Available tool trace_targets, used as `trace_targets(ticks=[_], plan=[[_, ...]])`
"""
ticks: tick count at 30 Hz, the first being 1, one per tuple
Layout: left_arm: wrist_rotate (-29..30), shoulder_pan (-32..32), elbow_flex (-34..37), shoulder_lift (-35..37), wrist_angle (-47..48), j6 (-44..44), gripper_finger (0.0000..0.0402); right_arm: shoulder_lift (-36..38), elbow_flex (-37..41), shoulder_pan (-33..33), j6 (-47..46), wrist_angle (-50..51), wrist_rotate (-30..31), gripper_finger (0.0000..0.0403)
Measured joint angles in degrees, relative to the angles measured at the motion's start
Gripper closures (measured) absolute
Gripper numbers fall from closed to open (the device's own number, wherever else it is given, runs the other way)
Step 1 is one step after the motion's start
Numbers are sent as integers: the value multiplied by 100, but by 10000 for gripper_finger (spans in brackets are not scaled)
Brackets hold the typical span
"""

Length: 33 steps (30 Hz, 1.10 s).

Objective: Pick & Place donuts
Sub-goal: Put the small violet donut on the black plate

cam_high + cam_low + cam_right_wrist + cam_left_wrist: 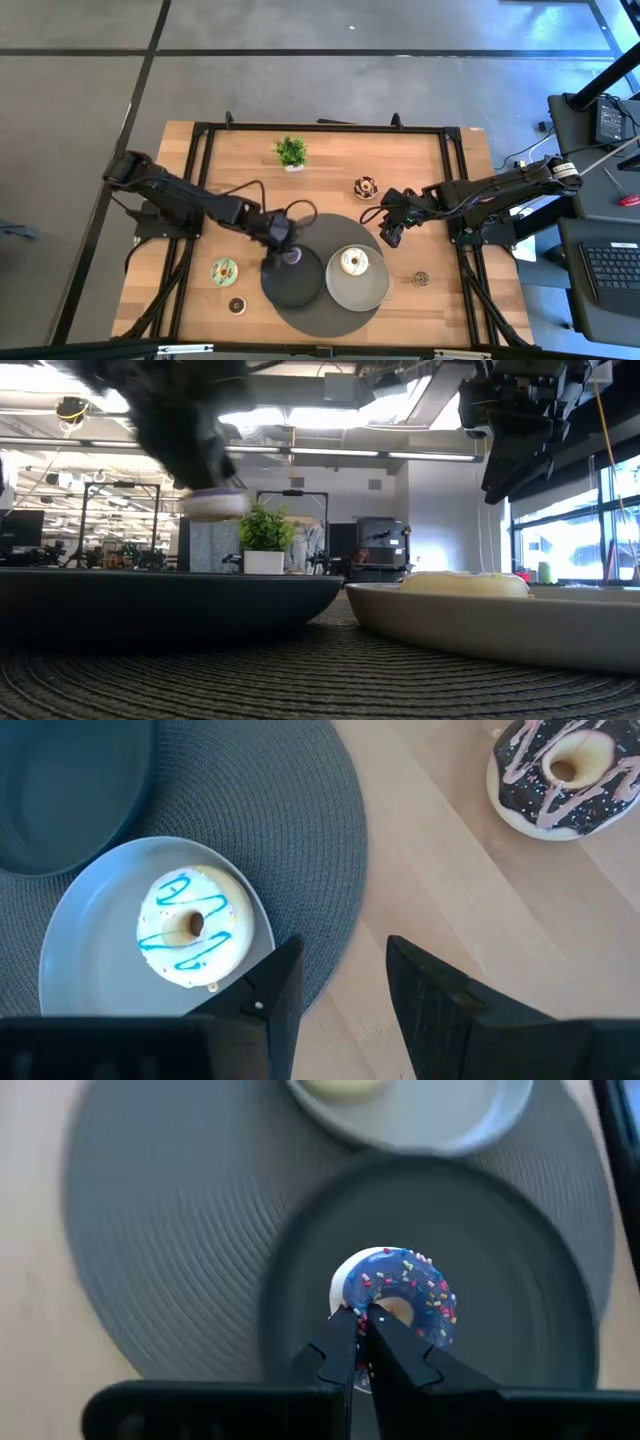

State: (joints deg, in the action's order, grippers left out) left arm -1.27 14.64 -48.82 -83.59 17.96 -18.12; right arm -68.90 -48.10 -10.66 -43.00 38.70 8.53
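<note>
A donut with purple-blue icing and sprinkles (400, 1292) hangs over the dark grey plate (520, 1280), with my left gripper (362, 1320) shut on it; the low view shows this donut (215, 503) above that plate (150, 600). A white donut with blue lines (192, 928) lies flat on the light grey plate (80, 950). My right gripper (345, 955) hangs open above the bare table, between that plate and a chocolate donut (560, 770) lying on the wood. A green donut (224, 270) lies left of the mat. My left gripper pinches the ring of the purple-blue donut on its side nearest the gripper (352, 1302), between its two fingers. The fingers slant down from the table's left. The donut hangs tilted, icing toward the camera, lifted clear of the dark plate.
Both plates stand on a round grey woven mat (330, 312) near the table's front edge. A small potted plant (291, 152) stands at the far side. Two tiny donuts lie on the wood, one front left (237, 305) and one front right (421, 279).
</note>
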Motion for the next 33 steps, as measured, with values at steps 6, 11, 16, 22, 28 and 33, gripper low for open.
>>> trace_targets(ticks=[6,11,16,22,28,33], plan=[[365,493,0,-375,-152,-503,385,0,0,13,-4,-168,199,257],[334,559,0,-743,-405,-853,385,0,0,15,-4,-252,239,257],[378,556,0,-1075,-421,-973,384,0,0,15,-17,-288,241,257],[391,552,-4,-1295,-500,-1025,384,0,0,15,-15,-295,243,257],[387,552,-4,-1279,-589,-981,384,2,0,15,-9,-293,256,257],[371,552,0,-1279,-654,-924,384,2,0,15,-25,-296,256,257]])
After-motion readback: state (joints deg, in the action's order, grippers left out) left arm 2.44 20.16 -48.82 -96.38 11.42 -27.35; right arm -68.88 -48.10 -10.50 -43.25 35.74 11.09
